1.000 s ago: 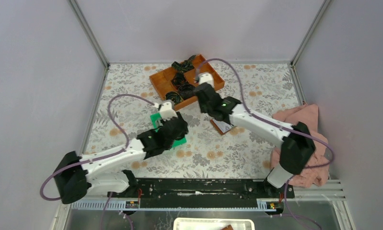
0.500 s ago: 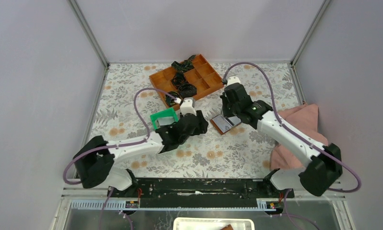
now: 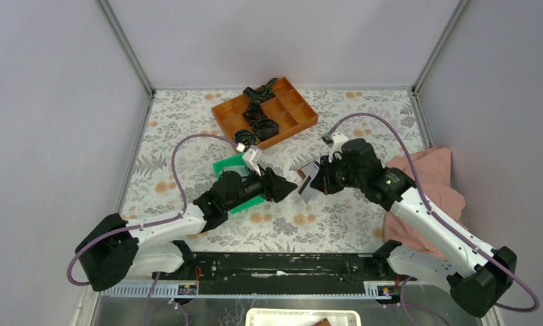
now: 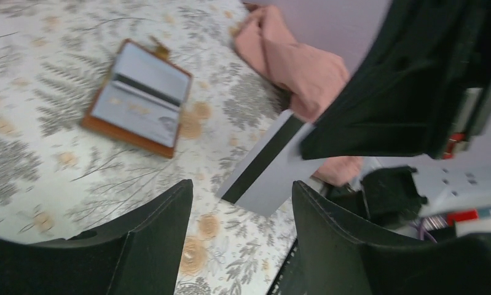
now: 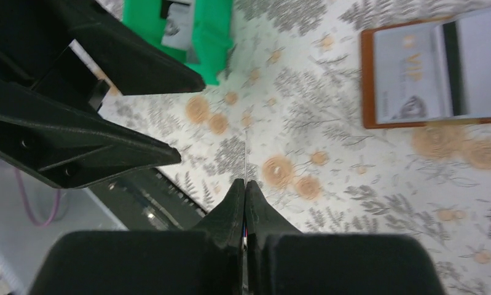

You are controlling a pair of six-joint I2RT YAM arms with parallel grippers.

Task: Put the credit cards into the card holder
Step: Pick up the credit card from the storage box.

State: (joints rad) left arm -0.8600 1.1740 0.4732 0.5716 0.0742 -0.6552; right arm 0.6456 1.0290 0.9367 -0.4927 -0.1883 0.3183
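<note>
Top external view shows both arms swung in from where they stood a second ago. The right claw (image 3: 316,182) has left the orange tray (image 3: 265,112) at the far edge of the bench (image 3: 370,129), and the left claw (image 3: 289,188) has come off the green card holder. They now face each other, tip to tip, over the middle of the bench.

The right claw is pinched together on one credit card (image 3: 306,187), held clear of the bench with its free end toward the left claw. In the right wrist view that card shows edge-on, a thin line running out of the closed tips. The left claw's fingers stand apart. In the left wrist view the card's striped end sits just ahead of their tips, not yet between them.

A small brown tray lies flat on the bench below, nearer the right edge than the left. Other cards (image 5: 408,77) rest in it, and the right arm hides it from above.

This looks like a hand-over or regrip rather than an insertion, since the card is in the air and not yet in a pocket.
</note>
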